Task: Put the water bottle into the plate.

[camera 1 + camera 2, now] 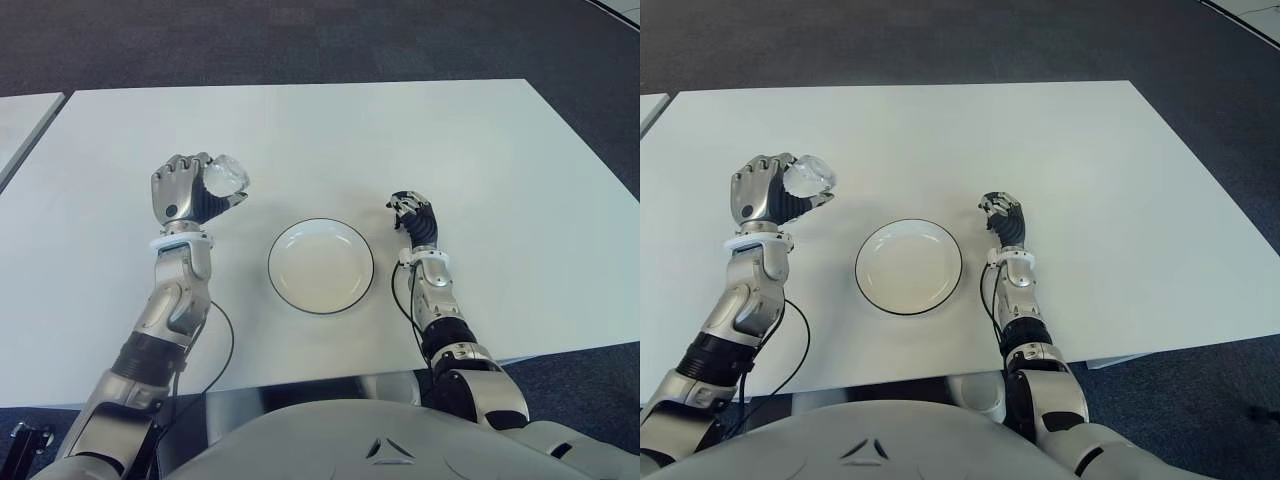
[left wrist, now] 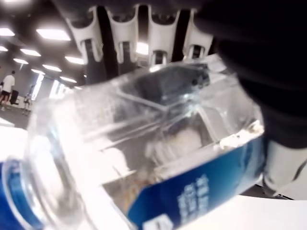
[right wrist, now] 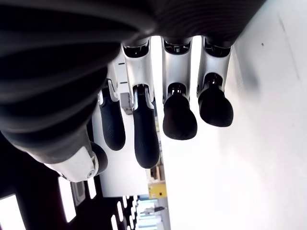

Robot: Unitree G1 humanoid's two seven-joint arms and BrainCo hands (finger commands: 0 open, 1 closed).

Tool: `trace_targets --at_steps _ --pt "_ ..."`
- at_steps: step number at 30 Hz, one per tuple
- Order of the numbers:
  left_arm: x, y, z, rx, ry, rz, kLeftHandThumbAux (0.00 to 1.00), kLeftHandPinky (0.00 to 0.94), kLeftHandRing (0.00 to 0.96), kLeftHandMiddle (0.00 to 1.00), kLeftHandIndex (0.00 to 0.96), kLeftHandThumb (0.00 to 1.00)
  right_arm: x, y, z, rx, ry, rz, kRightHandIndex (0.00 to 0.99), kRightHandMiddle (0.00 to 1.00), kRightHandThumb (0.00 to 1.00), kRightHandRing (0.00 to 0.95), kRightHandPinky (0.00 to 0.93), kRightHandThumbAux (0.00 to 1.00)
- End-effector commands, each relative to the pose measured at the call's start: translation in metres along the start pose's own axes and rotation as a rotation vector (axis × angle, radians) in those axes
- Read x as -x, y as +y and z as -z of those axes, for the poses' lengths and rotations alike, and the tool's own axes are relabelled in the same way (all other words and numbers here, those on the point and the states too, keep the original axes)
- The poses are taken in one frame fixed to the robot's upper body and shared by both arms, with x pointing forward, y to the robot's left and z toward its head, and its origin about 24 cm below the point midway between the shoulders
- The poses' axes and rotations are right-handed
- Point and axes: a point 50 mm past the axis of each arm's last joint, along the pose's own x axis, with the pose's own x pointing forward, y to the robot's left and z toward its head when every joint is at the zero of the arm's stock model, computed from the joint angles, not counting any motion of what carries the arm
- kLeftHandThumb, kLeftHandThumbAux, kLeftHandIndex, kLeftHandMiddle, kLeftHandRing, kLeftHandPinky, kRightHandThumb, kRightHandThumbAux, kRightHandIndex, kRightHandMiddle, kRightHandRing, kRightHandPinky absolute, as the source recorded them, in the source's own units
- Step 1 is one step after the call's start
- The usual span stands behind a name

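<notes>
Two hands in the shot, only one doing anything. The left hand has its fingers wrapped around the water bottle, a clear one with a blue label. It's held up off the worktop, over the left part of it, and seems to lie roughly sideways in the hand, with one end sticking out toward the middle. The left wrist view is basically all bottle, with four fingers curled over the top of it.

Moving outward, the plate sits toward the near edge, about centred, white with a dark rim and nothing in it. It's near the left hand but clearly apart, so the bottle isn't over it yet. My read: pick-up done, carry and set-down still to go.

The right hand shows just past the plate on its right side, holding nothing, fingers partly curled. It's held just off the worktop.

What could go wrong: the bottle is smooth and round, and a good chunk of it hangs out past the fingers, so a quick swing toward the plate could let it slip or twist. And if it's let go lying on its side, it could easily roll over that shallow rim and off across the worktop.
</notes>
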Motion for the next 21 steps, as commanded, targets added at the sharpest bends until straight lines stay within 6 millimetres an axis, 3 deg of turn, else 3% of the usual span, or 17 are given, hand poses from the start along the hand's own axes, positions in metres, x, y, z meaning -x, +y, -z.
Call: trace_targets --at_steps 1,21 --pt "0.001 0.005 -0.011 -0.011 -0.067 -0.020 0.668 0.809 0.842 0.544 0.399 0.851 0.016 -0.004 0.030 -0.001 0.150 0.021 0.428 0.558 0.843 0.775 0.752 0.679" --pt "0.026 -0.006 -0.057 0.042 -0.311 0.067 0.669 0.856 0.860 0.545 0.396 0.850 0.016 -0.004 0.030 -0.006 0.144 0.023 0.427 0.555 0.843 0.777 0.759 0.679"
